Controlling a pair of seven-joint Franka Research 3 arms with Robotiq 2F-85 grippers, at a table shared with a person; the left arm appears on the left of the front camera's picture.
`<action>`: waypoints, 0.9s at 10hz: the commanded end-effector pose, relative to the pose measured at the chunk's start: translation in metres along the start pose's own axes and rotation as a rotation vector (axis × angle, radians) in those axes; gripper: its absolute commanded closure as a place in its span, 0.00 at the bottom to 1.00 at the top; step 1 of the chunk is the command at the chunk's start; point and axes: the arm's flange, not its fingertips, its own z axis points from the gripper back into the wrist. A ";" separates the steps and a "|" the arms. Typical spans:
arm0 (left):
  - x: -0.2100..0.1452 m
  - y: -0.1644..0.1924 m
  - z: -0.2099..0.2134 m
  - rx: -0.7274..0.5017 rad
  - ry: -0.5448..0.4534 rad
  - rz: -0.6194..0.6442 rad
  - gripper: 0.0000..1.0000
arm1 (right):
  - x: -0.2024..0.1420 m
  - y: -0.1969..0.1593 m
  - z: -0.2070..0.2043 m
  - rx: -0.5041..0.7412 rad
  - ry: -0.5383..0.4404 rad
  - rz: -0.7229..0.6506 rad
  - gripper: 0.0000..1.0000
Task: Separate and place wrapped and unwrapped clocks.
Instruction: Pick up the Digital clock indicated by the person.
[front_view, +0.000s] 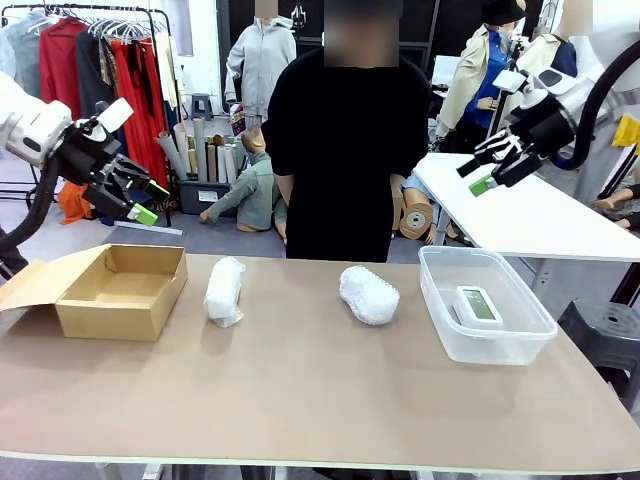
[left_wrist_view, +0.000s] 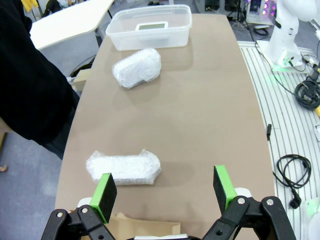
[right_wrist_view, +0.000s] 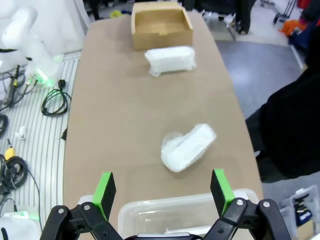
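2 empty, wide open, left end effector (front_view: 151, 201), right end effector (front_view: 475, 177)

No readable text, labels or numbers, screen of the bare clock (front_view: 479, 305) by the desk's (front_view: 300, 380) right edge too small to read

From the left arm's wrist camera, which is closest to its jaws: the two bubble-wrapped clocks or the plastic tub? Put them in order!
1. long wrapped clock: just ahead of the left gripper, whose jaws stand open.
2. rounder wrapped clock: farther along the table, near the tub.
3. clear tub: at the table's far end, with the bare clock inside it.
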 end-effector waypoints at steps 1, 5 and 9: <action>0.001 0.000 0.001 0.001 -0.001 -0.003 0.00 | 0.001 -0.009 0.002 0.007 -0.082 0.062 0.00; 0.001 0.000 0.001 0.001 -0.001 -0.003 0.00 | -0.028 -0.021 0.007 0.028 -0.158 0.026 0.00; 0.001 0.000 0.001 0.001 -0.001 -0.003 0.00 | -0.049 -0.019 0.016 0.014 -0.186 0.014 0.00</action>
